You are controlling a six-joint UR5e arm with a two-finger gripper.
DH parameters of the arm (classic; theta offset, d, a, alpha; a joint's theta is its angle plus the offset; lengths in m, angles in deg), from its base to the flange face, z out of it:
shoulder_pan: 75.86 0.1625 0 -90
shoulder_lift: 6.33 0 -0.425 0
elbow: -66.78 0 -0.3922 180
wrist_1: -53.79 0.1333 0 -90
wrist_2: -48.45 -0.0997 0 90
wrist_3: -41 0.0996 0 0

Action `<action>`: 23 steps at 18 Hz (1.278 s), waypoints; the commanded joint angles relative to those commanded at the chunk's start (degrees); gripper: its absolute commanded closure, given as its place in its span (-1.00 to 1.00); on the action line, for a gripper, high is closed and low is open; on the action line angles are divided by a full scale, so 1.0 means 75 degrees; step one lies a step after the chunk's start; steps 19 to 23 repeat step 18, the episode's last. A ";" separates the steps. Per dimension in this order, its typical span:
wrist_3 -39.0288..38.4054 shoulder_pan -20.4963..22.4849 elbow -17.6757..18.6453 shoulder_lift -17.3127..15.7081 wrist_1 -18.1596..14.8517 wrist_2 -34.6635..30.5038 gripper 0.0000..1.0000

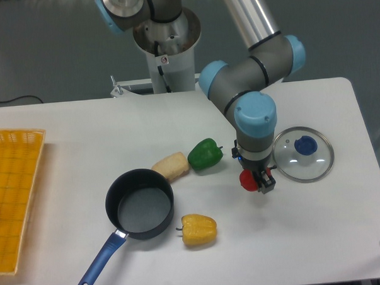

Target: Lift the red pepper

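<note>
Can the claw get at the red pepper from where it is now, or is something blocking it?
Probably yes. The claw is already at the red pepper, whose red shows beside its fingers. The glass lid and green pepper sit clear on either side. Whether it grips, I cannot tell.

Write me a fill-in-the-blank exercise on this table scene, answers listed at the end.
1. The claw is at the ____ pepper.
2. The glass lid has a ____ knob.
3. The pot with the blue handle holds ____.
4. The green pepper lies next to a pale ____.

Missing words: red; blue; nothing; bread roll
</note>
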 joint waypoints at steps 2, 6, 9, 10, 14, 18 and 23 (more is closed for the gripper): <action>-0.0047 -0.0023 -0.0035 -0.0200 -0.0292 0.0187 -0.28; -0.0304 -0.0211 -0.0105 -0.0446 -0.0657 0.0247 -0.28; -0.0492 -0.0386 -0.0106 -0.0505 -0.0832 0.0165 -0.28; -0.0493 -0.0387 -0.0106 -0.0493 -0.0891 0.0153 -0.28; -0.0493 -0.0387 -0.0106 -0.0505 -0.1056 0.0118 -0.28; -0.0493 -0.0387 -0.0106 -0.0493 -0.1068 0.0095 -0.28; -0.0493 -0.0387 -0.0106 -0.0493 -0.1068 0.0095 -0.28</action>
